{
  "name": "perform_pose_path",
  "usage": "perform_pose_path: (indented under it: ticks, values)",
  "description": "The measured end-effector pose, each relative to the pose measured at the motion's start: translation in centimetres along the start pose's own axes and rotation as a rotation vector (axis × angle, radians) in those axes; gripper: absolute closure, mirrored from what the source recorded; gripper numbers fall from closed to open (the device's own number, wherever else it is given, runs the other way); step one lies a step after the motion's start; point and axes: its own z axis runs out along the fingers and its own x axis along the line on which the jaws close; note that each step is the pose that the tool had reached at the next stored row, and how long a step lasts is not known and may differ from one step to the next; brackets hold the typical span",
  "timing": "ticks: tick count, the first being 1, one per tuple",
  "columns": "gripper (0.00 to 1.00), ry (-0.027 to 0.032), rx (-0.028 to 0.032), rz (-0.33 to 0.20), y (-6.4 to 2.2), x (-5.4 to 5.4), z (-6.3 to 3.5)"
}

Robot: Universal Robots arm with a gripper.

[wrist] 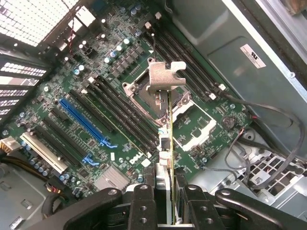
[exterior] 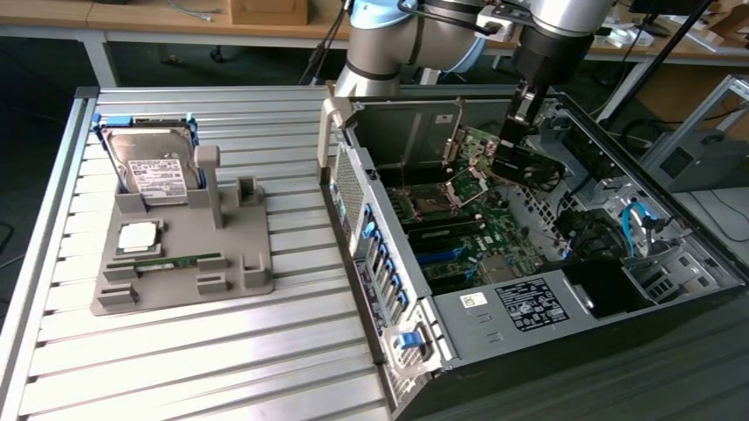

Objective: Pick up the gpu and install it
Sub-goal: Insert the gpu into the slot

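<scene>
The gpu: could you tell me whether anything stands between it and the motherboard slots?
Nothing visible does. The gpu hangs in the jaws over the motherboard, with open space down to its slots.

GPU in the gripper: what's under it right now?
The gpu, held by the gripper, hangs over the motherboard by the CPU socket. It covers the strip of board directly beneath.

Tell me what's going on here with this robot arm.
The arm's gripper is clamped on the gpu, a thin dark circuit card with a silvery end bracket, holding it above the green motherboard inside the open dark metal computer case. It is not seated in a slot. A silver hard drive stands in the grey holder.
</scene>
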Motion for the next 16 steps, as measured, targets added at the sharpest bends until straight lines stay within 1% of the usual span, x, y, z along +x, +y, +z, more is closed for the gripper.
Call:
perform_pose_path:
  ticks: [16]
  values:
    - [0.73,-0.0043,-0.0015,-0.068,0.0,0.0,0.04]
